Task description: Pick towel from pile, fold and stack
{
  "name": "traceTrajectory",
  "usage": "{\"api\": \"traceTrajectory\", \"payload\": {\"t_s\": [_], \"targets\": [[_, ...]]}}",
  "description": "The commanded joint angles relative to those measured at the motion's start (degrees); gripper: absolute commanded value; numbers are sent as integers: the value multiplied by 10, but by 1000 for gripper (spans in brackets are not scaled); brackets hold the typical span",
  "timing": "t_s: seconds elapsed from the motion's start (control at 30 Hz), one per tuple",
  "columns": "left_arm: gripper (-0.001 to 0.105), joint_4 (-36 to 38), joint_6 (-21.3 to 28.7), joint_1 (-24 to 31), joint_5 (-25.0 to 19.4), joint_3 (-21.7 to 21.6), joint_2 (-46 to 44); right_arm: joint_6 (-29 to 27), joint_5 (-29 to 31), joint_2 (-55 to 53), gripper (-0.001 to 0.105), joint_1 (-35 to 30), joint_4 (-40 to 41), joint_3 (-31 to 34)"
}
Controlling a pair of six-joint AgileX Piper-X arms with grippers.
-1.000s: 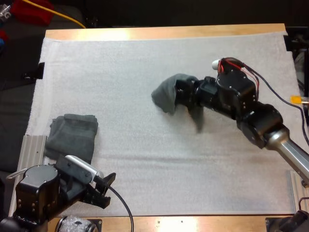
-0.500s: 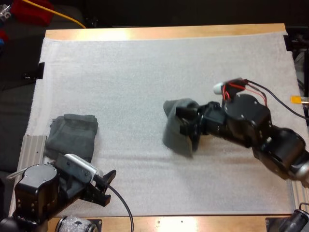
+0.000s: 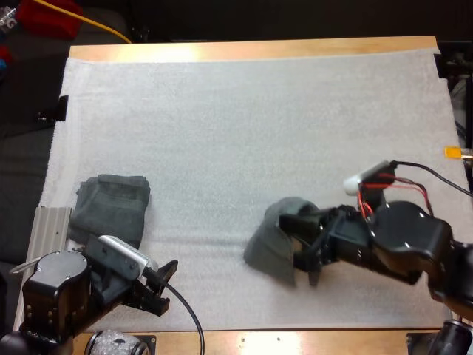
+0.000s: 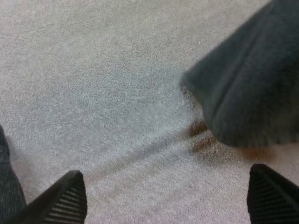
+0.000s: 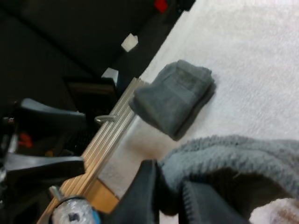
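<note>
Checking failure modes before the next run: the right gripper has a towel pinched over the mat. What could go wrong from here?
1. The right gripper pinches the towel by one bunched fold, so it may slip out or land crumpled.
2. The towel hangs high over the mat; dragging it when lowered could bunch it more.
3. The open left gripper sits near the folded stack and could nudge it when reaching in.

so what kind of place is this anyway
Probably a robotics lab bench: a wooden table with a white mat, a folded dark grey-green towel, and a crumpled dark grey-green towel clamped in the black right gripper.
</note>
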Motion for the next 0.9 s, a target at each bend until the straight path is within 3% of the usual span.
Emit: {"api": "traceTrajectory", "payload": {"t_s": [0.0, 0.2, 0.47, 0.6, 0.87], "targets": [[69, -6, 2, -2, 4, 0, 0, 4, 19, -10, 1, 13, 8, -12], [69, -8, 2, -2, 4, 0, 0, 21, 68, -15, 1, 54, 60, -34], [69, -10, 2, -2, 4, 0, 1, -9, 89, 56, 1, 23, 79, -34], [69, -10, 2, -2, 4, 0, 1, -20, 60, 104, 1, -17, 64, -34], [69, -10, 2, -2, 4, 0, 1, -61, -59, 217, 1, -130, -24, -34]]}}
